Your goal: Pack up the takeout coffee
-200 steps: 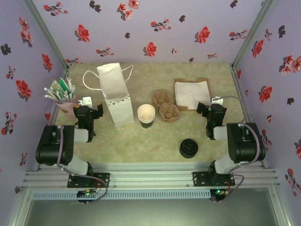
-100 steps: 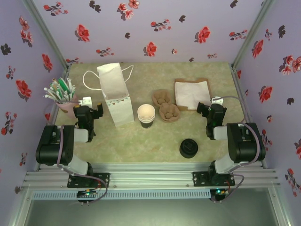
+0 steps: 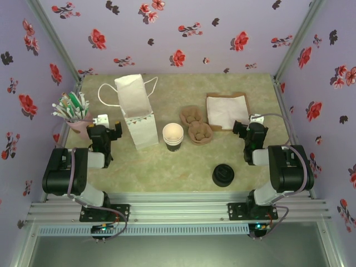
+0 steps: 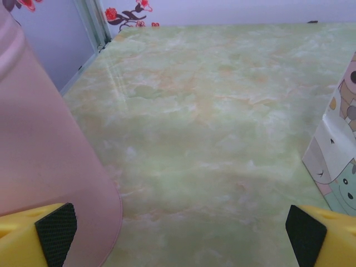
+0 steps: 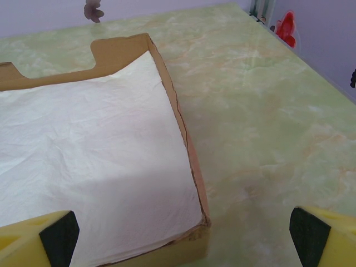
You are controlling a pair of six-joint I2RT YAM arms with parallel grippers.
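Biggest worry here: the coffee cup (image 3: pixel 173 135) sits in the middle of the bench (image 3: pixel 167 167) with no lid on, and the black lids (image 3: pixel 223 176) are well apart from it near the front edge. A hard squeeze could dent or tip it (paper cups are flimsy). The left gripper (image 4: pixel 181 228) is right beside the pink holder (image 4: pixel 50 139), so a sloppy swing could knock that over. Both it and the right gripper (image 5: pixel 183 231) are spread wide, holding nothing.

Coffee cup (image 3: pixel 173 136) upright, lidless, poss. stacked
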